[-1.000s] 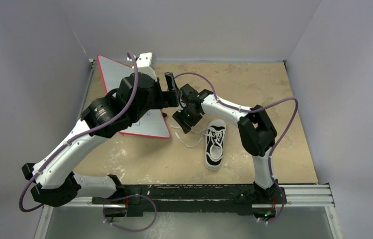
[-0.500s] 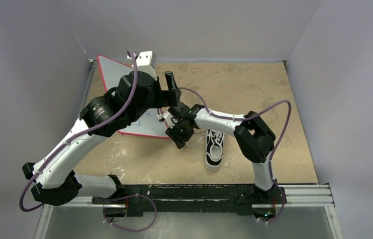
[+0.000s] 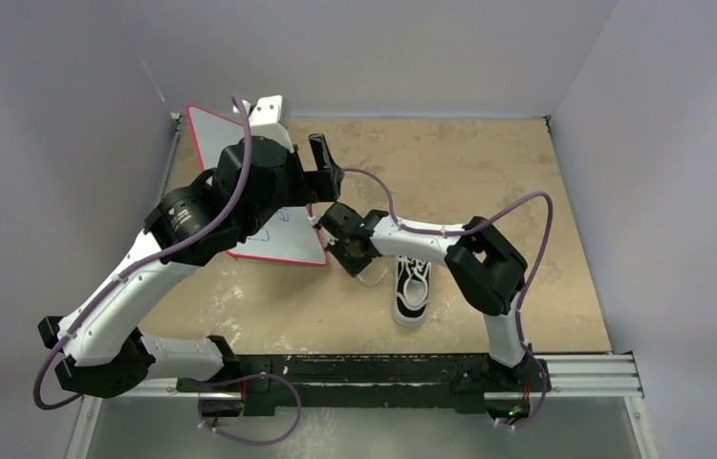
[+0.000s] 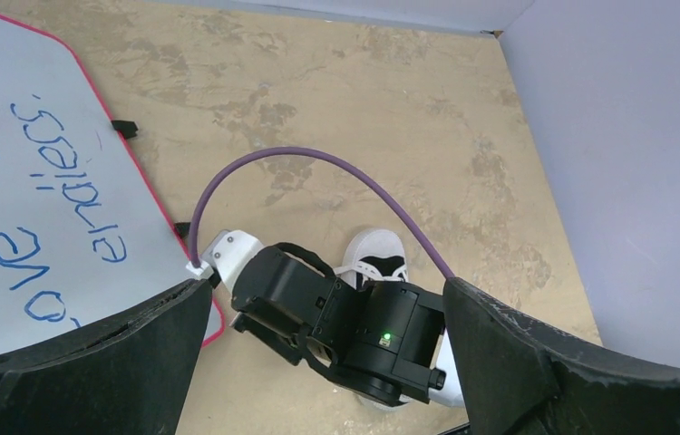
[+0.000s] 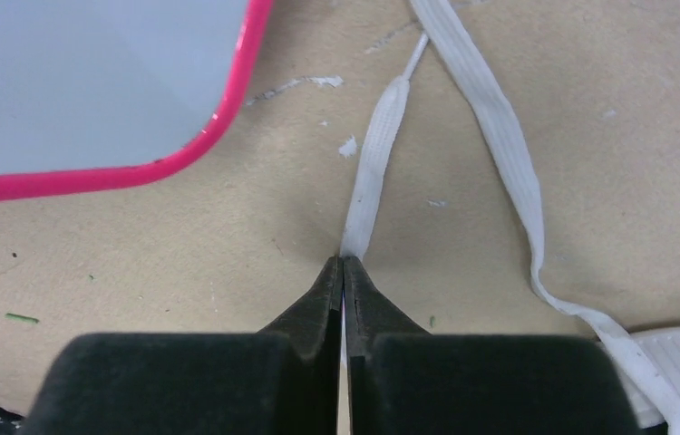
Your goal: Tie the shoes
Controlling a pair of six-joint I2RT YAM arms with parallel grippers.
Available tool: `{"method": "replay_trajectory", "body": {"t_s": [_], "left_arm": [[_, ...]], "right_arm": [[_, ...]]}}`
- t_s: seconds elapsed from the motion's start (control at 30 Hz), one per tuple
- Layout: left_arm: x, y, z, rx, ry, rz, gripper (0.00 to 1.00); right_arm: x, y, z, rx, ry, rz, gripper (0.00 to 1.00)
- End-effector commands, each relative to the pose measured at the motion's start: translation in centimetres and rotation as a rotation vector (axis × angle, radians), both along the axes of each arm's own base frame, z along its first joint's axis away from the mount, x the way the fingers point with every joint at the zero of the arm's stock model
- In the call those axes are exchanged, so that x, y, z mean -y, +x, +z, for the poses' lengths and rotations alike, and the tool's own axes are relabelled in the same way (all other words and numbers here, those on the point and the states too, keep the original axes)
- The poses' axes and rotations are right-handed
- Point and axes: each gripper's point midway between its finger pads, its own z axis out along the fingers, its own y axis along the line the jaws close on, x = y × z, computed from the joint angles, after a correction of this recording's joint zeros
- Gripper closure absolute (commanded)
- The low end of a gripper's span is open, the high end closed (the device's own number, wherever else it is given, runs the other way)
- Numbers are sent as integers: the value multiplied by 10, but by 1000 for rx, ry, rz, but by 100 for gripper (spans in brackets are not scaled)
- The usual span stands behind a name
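Beside whiteboard (image 5: 92, 82), lace (image 5: 374, 163) (white) in right gripper (image 5: 344, 265)

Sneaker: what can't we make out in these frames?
- sneaker far end and lacing: top view, right arm covers it; left wrist view, same arm hides most of it.
- lace: right wrist view, runs off top edge; which end the right gripper pinches, untraceable.
- whiteboard writing: left wrist view, cut off by left edge.

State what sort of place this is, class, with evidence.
Likely a robotics lab test cell: plain lilac walls enclose a scuffed tan tabletop; two white-and-black robot arms bolt to a black rail.
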Motion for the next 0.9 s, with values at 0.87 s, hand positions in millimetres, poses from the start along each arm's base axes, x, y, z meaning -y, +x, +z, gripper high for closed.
{"method": "replay_trajectory", "body": {"t_s": [0.87], "left_arm": [[117,35,-92,-168,-308,-345,1]], "right_arm": [[180,40,220,166,470,-771,100]]}}
